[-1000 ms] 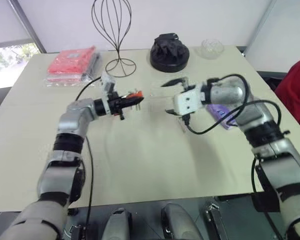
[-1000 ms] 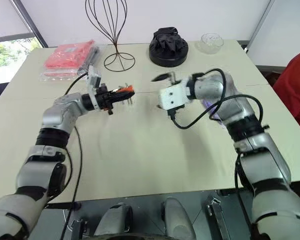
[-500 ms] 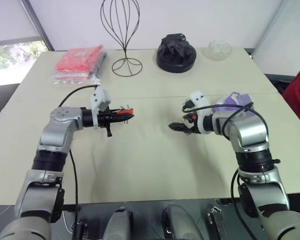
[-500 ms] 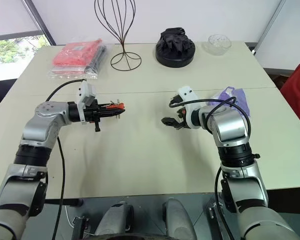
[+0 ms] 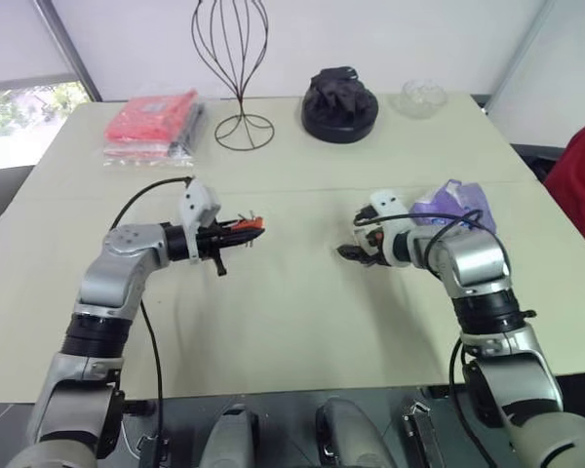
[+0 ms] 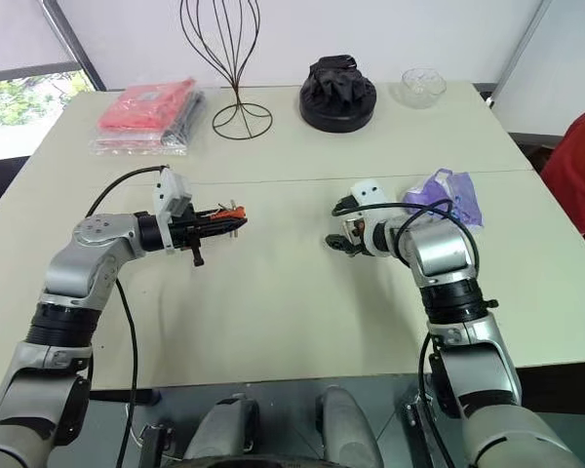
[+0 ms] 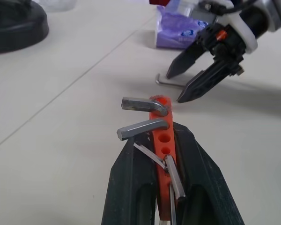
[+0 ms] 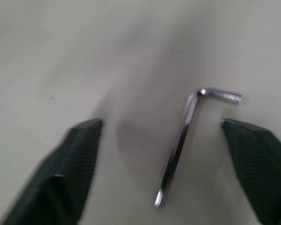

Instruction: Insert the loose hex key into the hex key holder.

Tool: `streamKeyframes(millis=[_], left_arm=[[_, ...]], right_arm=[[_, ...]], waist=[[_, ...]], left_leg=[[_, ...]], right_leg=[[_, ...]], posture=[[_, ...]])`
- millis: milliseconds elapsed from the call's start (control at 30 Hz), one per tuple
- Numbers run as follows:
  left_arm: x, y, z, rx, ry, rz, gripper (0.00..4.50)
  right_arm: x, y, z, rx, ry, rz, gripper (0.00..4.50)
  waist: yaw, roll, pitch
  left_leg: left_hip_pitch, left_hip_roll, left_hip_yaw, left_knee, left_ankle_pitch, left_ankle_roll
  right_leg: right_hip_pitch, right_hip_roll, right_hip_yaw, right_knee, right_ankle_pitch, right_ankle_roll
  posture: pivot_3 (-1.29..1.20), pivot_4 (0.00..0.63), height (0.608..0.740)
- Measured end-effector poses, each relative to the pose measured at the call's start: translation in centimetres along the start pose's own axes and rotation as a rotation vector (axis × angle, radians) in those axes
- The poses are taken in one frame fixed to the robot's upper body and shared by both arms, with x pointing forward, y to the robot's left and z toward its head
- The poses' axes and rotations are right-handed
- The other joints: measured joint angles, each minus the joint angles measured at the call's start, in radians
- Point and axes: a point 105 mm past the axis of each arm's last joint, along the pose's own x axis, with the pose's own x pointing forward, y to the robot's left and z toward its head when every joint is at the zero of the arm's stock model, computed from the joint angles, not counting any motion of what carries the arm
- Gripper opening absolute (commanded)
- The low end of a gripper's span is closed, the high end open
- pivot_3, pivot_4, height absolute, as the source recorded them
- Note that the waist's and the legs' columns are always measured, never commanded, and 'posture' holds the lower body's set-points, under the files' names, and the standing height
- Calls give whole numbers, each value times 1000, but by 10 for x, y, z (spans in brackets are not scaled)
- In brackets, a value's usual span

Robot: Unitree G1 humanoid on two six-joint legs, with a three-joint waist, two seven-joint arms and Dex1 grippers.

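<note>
On the far left of the table (image 5: 292, 331) lies a red packet (image 5: 148, 123), flat near the back edge. Next to it stands a tall wire stand (image 5: 236, 68), and past that sits a black round thing (image 5: 338, 107). A small glass bowl (image 5: 417, 96) is near the back right corner.

The left gripper (image 7: 165, 164) is held above the table, pointing to the right. Its two black fingers (image 7: 131, 187) are squeezed tight on the hex key holder (image 7: 162, 140), a small orange-red block with holes in it. A few grey metal keys (image 7: 140, 128) stick out of the block, and two of them have bent ends pointing off to one side.

In the middle there is bare table between the two arms.

The right gripper (image 5: 352, 250) is low over the table, pointing down and to the left. Its fingers (image 8: 75, 164) are spread apart and they hold nothing. The loose hex key (image 8: 180, 140) lies flat on the table between the two fingertips, closer to one of them, and neither one touches it. Its short bent end points to the side.

Just behind the right arm lies a purple packet (image 5: 453, 202). At the far right edge there is a bit of red cloth (image 5: 580, 185).
</note>
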Motion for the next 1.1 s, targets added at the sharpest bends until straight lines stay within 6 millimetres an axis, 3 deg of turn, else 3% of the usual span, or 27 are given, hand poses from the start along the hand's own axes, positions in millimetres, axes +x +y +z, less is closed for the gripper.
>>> streamKeyframes(millis=[167,400,500,533,567,667,767,933,1000,1100], left_arm=[[1,1,1,-3,-13,16,0],[-2,-3,-8,-26,-8,35,0],[-4,-8,-4,-74,-23,-11,0],[-5,-10,0,-107,-42,-34,0],[-7,-11,2,-137,-53,-49,0],[-9,-6,16,-204,-76,-101,0],[-4,4,38,-194,-104,-152,0],[10,10,50,-213,-120,-236,0],[23,10,64,-188,-142,-276,0],[33,10,78,-149,-172,-312,0]], right_arm=[[10,3,4,-53,-7,-6,48],[14,2,5,-28,-21,-10,48],[20,-10,24,80,-160,-48,48],[15,-16,41,96,-261,-63,48],[7,-21,61,91,-364,-74,48],[-51,-24,134,61,-752,-42,48],[-103,-7,173,33,-1013,43,48],[-113,20,173,95,-1080,187,48],[-120,42,179,95,-1114,276,48],[-125,56,183,88,-1135,323,48]], waist=[[-25,-3,-3],[-25,-6,-7],[-25,-3,-5],[-23,0,-3],[-22,2,-1],[-12,3,1],[0,3,1],[4,4,1],[3,4,1],[1,4,1]], left_leg=[[3,1,-1,-2,0,1],[4,2,-2,-2,-1,1],[2,1,-1,-2,0,1],[-1,1,-1,-2,0,0],[-3,1,-1,-2,0,0],[-6,1,-2,-2,0,0],[-6,1,-2,-2,0,0],[-4,0,-1,-1,0,0],[-4,0,-1,-2,0,0],[-4,0,-1,-2,0,0]], right_leg=[[1,2,0,1,0,0],[3,1,0,1,0,0],[1,1,1,1,0,0],[-2,1,1,1,0,0],[-4,0,1,1,0,0],[-5,0,-1,1,0,0],[-4,0,-2,0,0,0],[-4,0,-1,0,0,0],[-4,0,-1,0,0,0],[-4,0,-1,0,0,0]], posture=[[0,150,740],[0,150,740],[0,150,740],[0,150,740],[0,150,740],[0,150,740],[0,150,740],[0,150,740],[0,150,740],[0,150,740]])
